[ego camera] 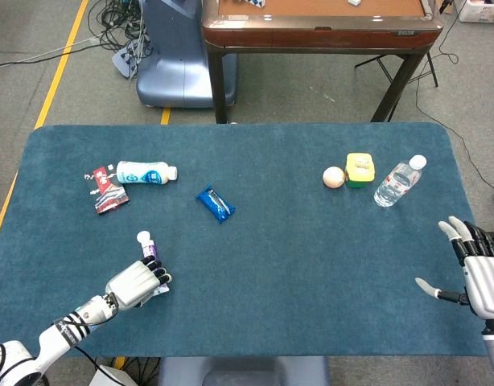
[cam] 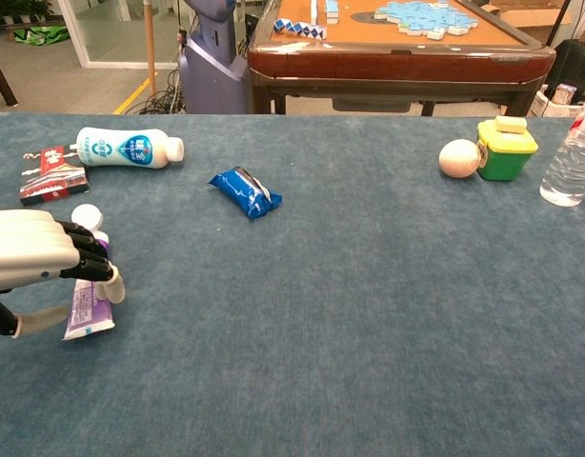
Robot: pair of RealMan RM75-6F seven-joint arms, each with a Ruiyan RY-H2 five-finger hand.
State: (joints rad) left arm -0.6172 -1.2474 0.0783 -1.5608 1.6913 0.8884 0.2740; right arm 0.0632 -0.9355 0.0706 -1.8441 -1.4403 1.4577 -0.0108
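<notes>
The left hand (ego camera: 136, 285) sits low near the front left of the blue tabletop (ego camera: 295, 265), its fingers curled down over a purple tube (cam: 87, 301) with a white cap (ego camera: 143, 238); in the chest view the fingers lie across the top of the tube and the thumb comes under from the near side, so the hand grips the tube, which lies flat on the cloth with its cap pointing away from the robot and its crimped end toward the front edge. The right hand (ego camera: 478, 273) shows only in the head view, at the right edge of the tabletop; its fingers are spread apart, the thumb stuck out to the side, and it holds nothing.

Further back on the left lie a white bottle (ego camera: 145, 173) on its side and, just beside it, a red packet (ego camera: 107, 193); a blue wrapped snack (ego camera: 216, 203) lies toward the middle, well apart from the tube. On the right a pale ball (ego camera: 334, 177) touches a green and yellow box (ego camera: 360, 170); a clear water bottle (ego camera: 398, 182) stands near them.
</notes>
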